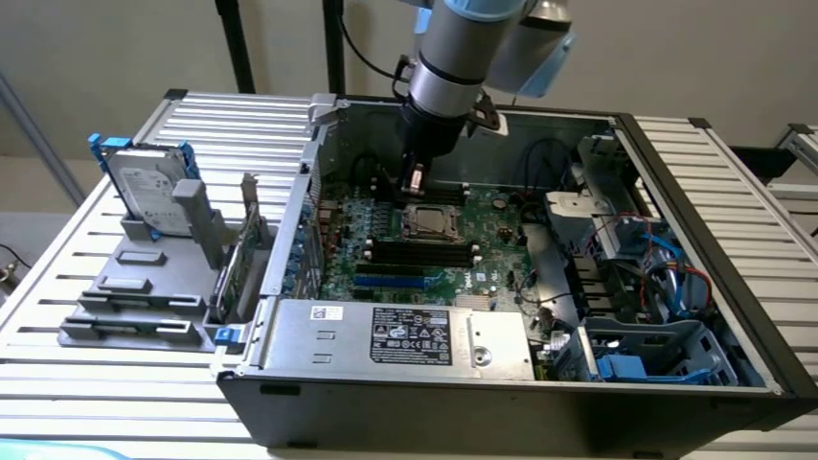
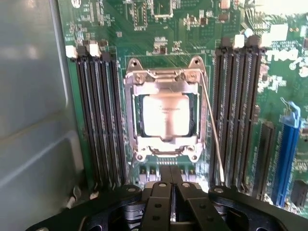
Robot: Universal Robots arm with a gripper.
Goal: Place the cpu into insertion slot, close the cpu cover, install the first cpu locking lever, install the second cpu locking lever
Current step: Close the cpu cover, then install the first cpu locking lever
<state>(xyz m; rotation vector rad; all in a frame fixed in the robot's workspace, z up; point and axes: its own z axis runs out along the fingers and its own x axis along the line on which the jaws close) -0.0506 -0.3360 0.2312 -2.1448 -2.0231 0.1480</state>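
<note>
Robot at work inside an open computer case point(image 1: 691, 172) lying on a slatted table point(image 1: 128, 383). The gripper point(image 1: 416, 182) hangs just above the insertion slot point(image 1: 428, 222) near the middle of the green circuit board point(image 1: 492, 206). Seen from the wrist, the gripper point(image 2: 171, 173) has its fingers pressed together and grips nothing. The cpu point(image 2: 166, 115) lies seated in the slot, its pale face showing through the cut-out of the cpu cover point(image 2: 132, 115), which lies flat over it. A thin wire lever point(image 2: 211, 125) runs along one side of the cover, between it and a bank of black memory slots point(image 2: 98, 115). A silver power supply point(image 1: 397, 335) fills the case edge nearest the exterior camera. A hard drive point(image 1: 147, 182) stands in a grey rack at the table's edge on the exterior view's left.
</note>
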